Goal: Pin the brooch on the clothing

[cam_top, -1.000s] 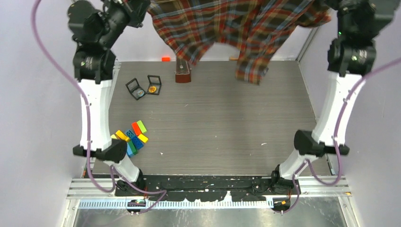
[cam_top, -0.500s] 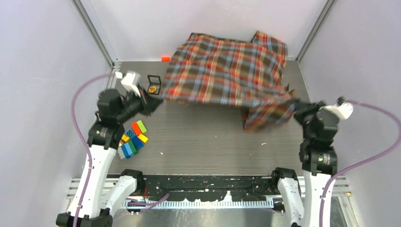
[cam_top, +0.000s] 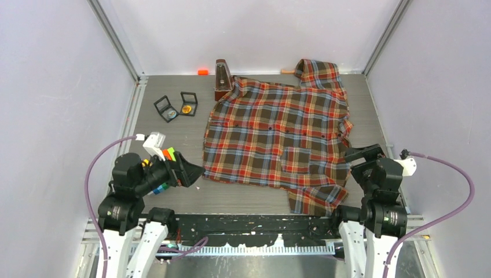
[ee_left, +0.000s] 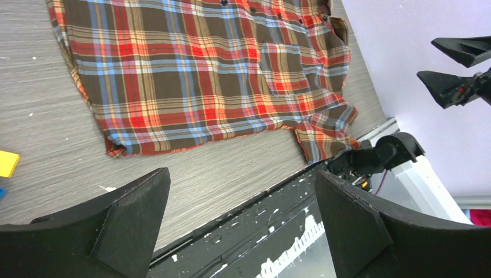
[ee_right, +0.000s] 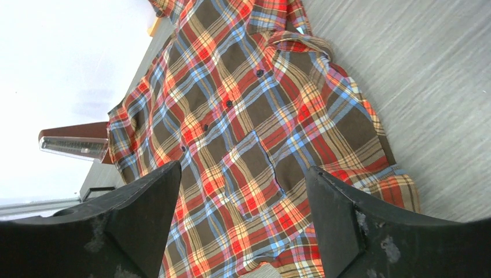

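The clothing [cam_top: 278,133], a plaid shirt in red, brown and light-blue checks, lies spread flat on the table with its buttons up and its collar toward the right. The brooch [cam_top: 186,108], a small gold round piece, sits in an open black case left of the shirt. Near the shirt's near-left corner, my left gripper [cam_top: 194,172] is open and holds nothing; its wrist view shows the shirt [ee_left: 202,69] beyond wide-apart jaws [ee_left: 240,174]. My right gripper [cam_top: 362,156] is open beside the shirt's near-right edge, and the shirt [ee_right: 249,116] fills its wrist view [ee_right: 243,168].
A second open black case [cam_top: 166,108] holds a grey round piece. A brown metronome [cam_top: 222,81] stands at the shirt's far-left corner. Coloured toy bricks [cam_top: 168,155] lie partly under my left arm. A small orange block [cam_top: 202,72] sits by the back wall.
Both arms held the shirt up high, then brought it down and laid it flat. Both grippers have opened, let go of it and drawn back to the near edge.
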Available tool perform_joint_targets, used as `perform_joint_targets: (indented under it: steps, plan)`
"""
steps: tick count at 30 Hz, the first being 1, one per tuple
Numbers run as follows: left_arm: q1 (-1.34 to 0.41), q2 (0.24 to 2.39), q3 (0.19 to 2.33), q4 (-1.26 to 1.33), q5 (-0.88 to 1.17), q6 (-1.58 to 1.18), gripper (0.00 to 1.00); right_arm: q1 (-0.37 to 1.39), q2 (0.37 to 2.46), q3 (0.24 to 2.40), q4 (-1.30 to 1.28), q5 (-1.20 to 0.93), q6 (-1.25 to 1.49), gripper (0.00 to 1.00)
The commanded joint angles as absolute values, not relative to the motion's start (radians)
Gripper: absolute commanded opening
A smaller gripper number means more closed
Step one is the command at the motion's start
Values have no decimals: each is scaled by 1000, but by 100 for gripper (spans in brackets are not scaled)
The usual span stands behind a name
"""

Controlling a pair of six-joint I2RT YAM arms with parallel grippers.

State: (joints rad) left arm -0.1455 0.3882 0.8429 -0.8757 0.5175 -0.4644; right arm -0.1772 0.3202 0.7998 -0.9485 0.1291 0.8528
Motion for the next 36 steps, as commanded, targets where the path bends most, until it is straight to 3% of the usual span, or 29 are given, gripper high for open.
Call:
perform_joint_targets:
  steps: [1, 7, 16, 20, 26, 32, 36]
  plan:
    - [-140, 521, 873, -824, 602, -486, 100, -180, 428, 846, -828, 59, 777, 85]
    - [-140, 682, 734, -385, 654, -654, 100, -180, 728, 890, -791, -35, 668, 85]
    - [-226, 1167, 802, 46, 516, -643, 97, -182, 1166, 991, -662, 239, 542, 86]
    - [-283, 1440, 901, 170, 506, -611, 95, -206, 1335, 1075, -621, 287, 534, 85]
    - [-320, 1736, 1004, 338, 497, -622, 86, -378, 1483, 1128, -555, 175, 549, 74]
    - [-321, 1857, 1044, 335, 461, -574, 84, -468, 1674, 1179, -574, -16, 501, 60]
    - [-316, 1869, 1038, 309, 441, -556, 84, -469, 1741, 1170, -576, -81, 472, 60]
